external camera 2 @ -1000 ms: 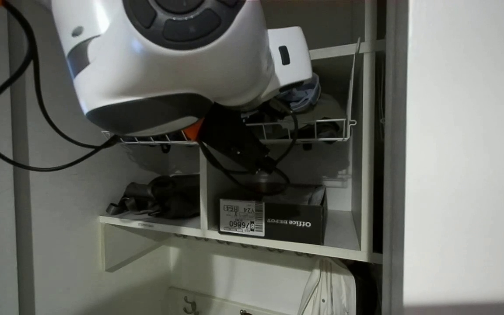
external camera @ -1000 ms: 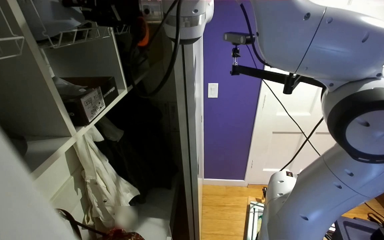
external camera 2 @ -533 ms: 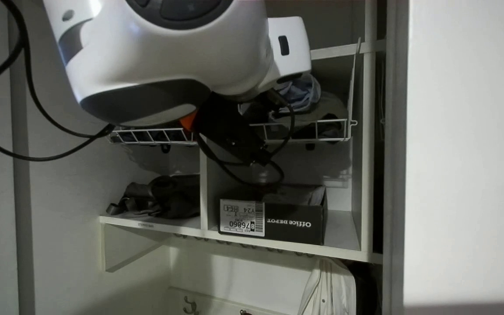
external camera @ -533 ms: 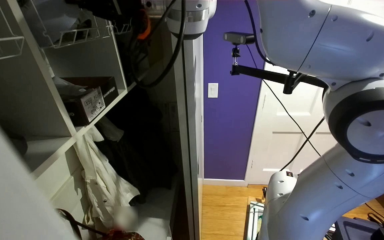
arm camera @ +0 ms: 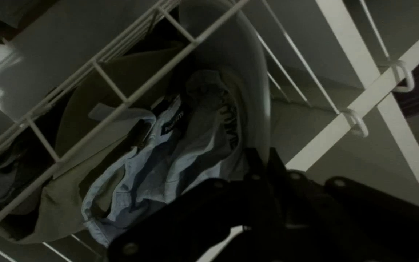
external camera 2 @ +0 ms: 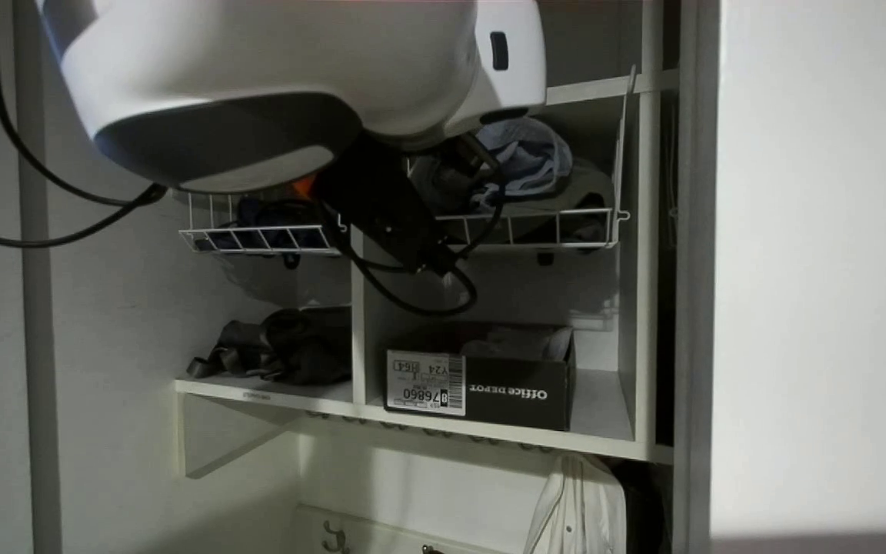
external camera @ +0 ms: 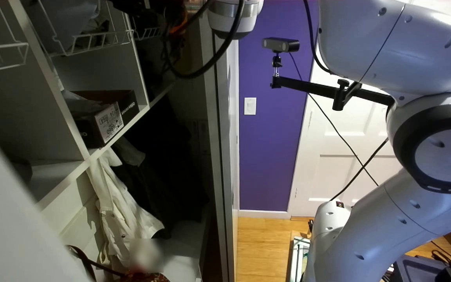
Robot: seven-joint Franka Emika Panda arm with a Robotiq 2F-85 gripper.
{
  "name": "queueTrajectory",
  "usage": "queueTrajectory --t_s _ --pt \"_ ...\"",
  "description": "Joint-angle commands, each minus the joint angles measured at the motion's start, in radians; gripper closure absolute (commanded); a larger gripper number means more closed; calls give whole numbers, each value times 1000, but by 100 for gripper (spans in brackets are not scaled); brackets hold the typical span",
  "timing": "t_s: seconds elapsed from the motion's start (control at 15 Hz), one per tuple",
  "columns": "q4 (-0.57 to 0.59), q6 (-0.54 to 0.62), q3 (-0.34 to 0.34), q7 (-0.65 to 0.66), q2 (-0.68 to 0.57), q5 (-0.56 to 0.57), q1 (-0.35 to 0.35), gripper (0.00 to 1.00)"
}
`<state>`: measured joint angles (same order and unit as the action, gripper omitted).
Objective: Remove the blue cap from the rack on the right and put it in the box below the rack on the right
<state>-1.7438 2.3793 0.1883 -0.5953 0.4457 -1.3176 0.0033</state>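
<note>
Wrist view: the gripper (arm camera: pixel 266 157) is shown with its jaws brought together on what is read as the brim (arm camera: pixel 231 47) of the blue cap (arm camera: pixel 195 142), whose edge runs between the tips; the area is dark, and the depth of the pinch cannot be told. The cap itself lies in the rack (arm camera: pixel 125 102), inside the wire lip and against an olive cloth item (arm camera: pixel 66 198), its open underside exposed. In an exterior view, the box (external camera 2: pixel 489 404) is seen on the shelf (external camera 2: pixel 601 404) below, with pale material (external camera 2: pixel 527 342) inside. The step in hand is judged to be withdrawal of the cap from the rack. Because only an edge appears to be held, with the soft crown extending to one side, the pull is best begun slowly, so that a slip can be noticed early. The trailing cloth should be raised fully above the lip before any outward travel, since folds could snag on the rods, and the olive item, partly overlapped, might be dragged along. Once clear, the cap should be carried outward, brought over the mouth of the box and lowered until its loose side is within the walls; release is best left until the fabric is near the contents.
</note>
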Motion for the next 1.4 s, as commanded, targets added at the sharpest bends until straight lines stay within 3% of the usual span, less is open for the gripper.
queueTrajectory --t_s 0.0,0.47,0.67,1.07,1.33 --pt "4 17 16 38 4 -130 -2 98" --pt "-5 139 -25 124 -9 -386 -38 98" --pt "-21 167 -41 146 17 -390 -63 98" --pt "-84 98 -34 206 98 -252 -119 98" --pt "-81 56 -7 235 135 -287 -113 98"
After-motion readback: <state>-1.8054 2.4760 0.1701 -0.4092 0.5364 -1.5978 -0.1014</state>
